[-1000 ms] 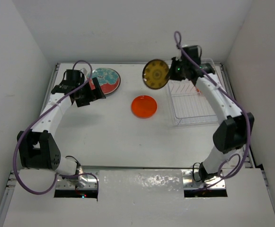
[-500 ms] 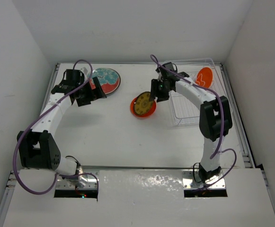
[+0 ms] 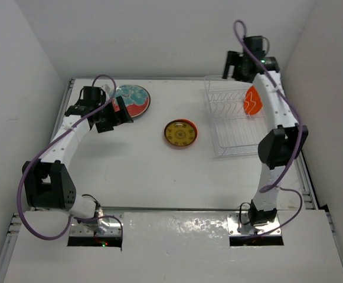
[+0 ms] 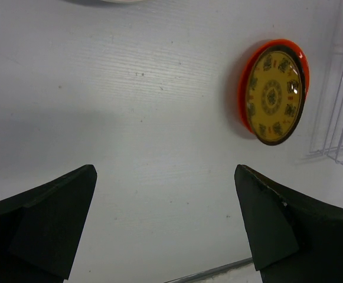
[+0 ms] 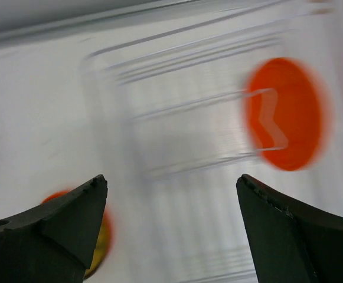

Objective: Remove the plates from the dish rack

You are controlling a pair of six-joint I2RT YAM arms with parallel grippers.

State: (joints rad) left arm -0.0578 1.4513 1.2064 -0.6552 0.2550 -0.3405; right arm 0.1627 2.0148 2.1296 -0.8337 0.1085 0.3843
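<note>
- Your right claw [image 5: 171, 186] is released and empty, high above the far end of the dish rack [image 3: 230, 138]. The left claw [image 4: 165, 174] is also released, over the desk [image 3: 130, 159] beside the red plate [image 3: 134, 100].
- One orange plate [image 3: 252, 100] stands upright at the rack's right side.
- The right wrist view is blurred, so I judge the arm moves fast. If you descend off the rim, a finger may catch the rack and drag it, or the glossy plate may slip.
- A second ago this claw carried the yellow-centred plate [image 3: 180, 134] in the air. Now it lies on the lower orange plate [image 4: 242, 88], mid-desk.
</note>
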